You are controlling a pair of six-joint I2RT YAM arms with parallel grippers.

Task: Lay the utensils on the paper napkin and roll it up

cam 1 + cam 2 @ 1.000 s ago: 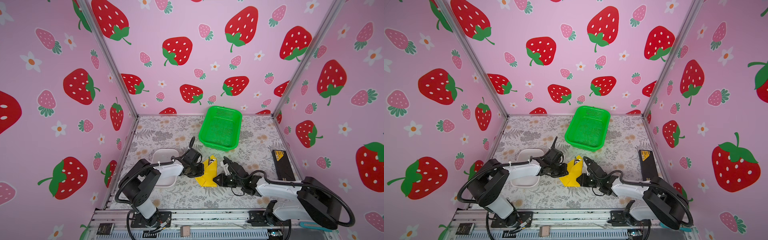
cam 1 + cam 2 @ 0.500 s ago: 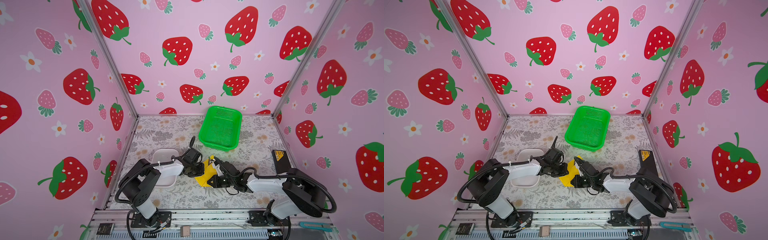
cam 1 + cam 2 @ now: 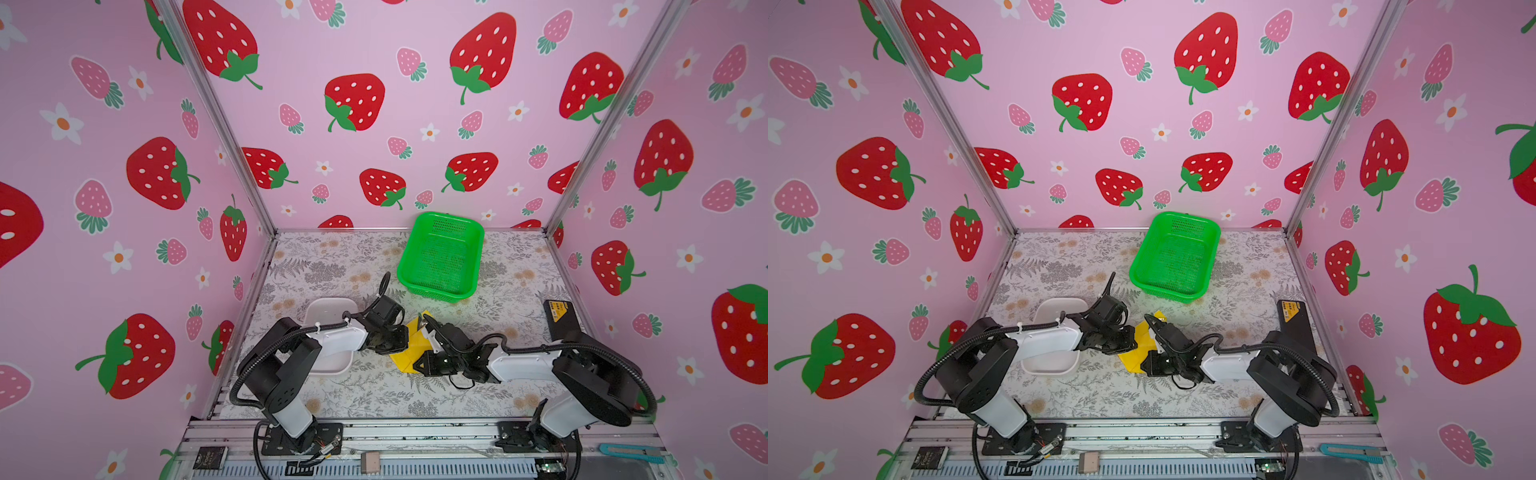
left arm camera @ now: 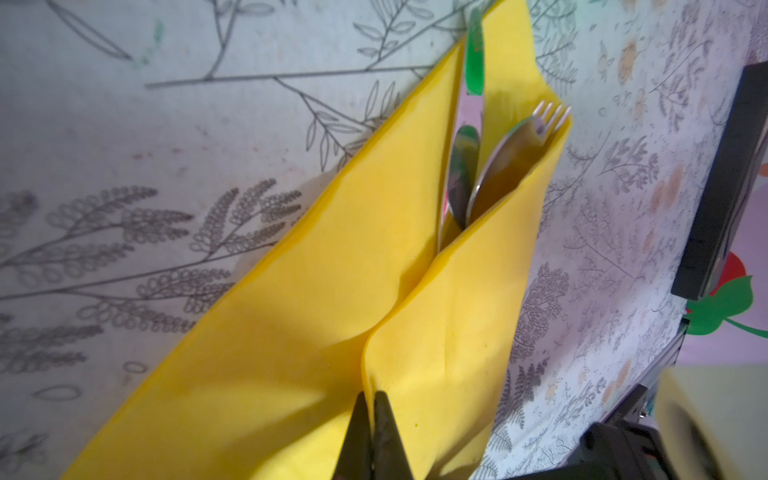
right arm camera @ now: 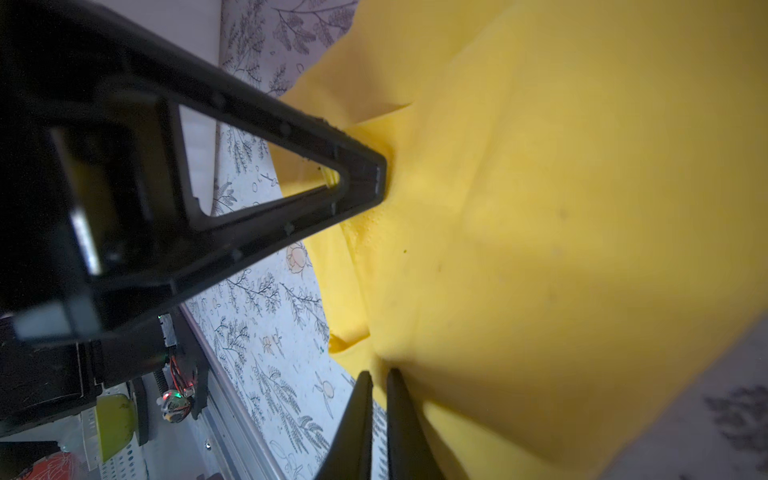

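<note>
Pinching paper napkin (image 4: 291, 332): left fingers (image 4: 356, 436) | white tray (image 3: 328, 309) beside | green basket (image 3: 440, 253) beyond

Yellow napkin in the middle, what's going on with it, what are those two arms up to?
Both arms are wrapping the utensils in the paper napkin. The knife, spoon and fork lie inside the fold with their heads poking out. The left tool is shut on one napkin edge, and the right tool seems to pinch it from the other side. The roll is loose, not finished.
</note>
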